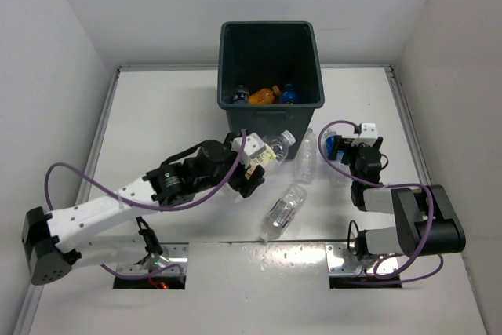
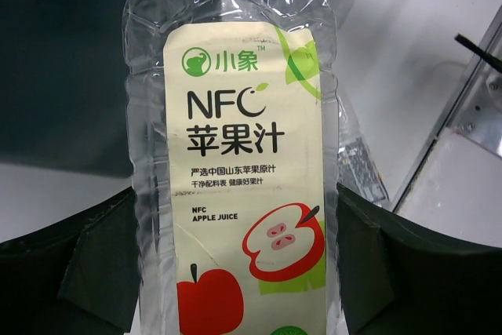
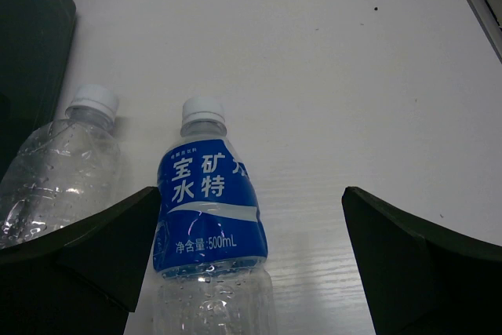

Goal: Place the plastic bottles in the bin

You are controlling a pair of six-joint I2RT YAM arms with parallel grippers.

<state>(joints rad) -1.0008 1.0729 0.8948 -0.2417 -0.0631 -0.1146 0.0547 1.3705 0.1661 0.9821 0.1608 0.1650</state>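
Closest to the top camera are the two arm bases at the near edge of the table [image 1: 157,115], and from there I go from left to right.

On the left, the left gripper [image 1: 255,164] is closed on the juice bottle [image 1: 274,147]. From the left wrist camera I see both fingers [image 2: 102,264] pressed on the sides of this bottle [image 2: 243,154], and its cream label with red apples faces the lens. The bottle sits just in front of the near wall of the bin [image 1: 222,68], with its white cap pointing to the right. It is held clear of the table.

Inside the bin lie an orange bottle [image 1: 263,96] and two darker ones beside it, which are too small for me to describe.

Further right, one plain bottle [image 1: 284,209] lies on the table, near the middle. A second plain bottle [image 1: 307,156] lies near the right front corner of the bin.

Just beside it is the blue-labelled bottle [image 1: 336,147]. The right gripper [image 1: 349,151] has its jaws spread wide above this bottle. In the right wrist view the bottle [image 3: 208,202] lies between the fingers [image 3: 118,241], near the left one, and I see a clear gap to the right one.
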